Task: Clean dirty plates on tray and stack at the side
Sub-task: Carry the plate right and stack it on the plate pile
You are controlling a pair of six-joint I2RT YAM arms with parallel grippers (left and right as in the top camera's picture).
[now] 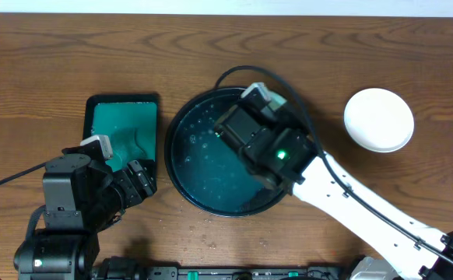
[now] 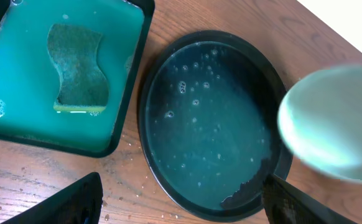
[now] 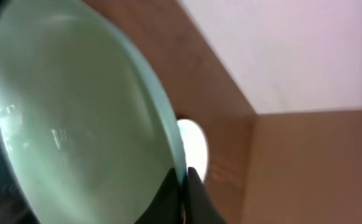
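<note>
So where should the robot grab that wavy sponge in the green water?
Grab it at the middle, coming straight down from above. The sponge lies flat in the soapy water of the green tray. Its long sides seem to curve inward halfway along, so jaws closing across that waist span the least width. The left gripper is open and looks nearest.

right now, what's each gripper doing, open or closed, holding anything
left gripper: open, holding nothing.
right gripper: closed, fingers pinching the rim of a pale mint plate.
</note>
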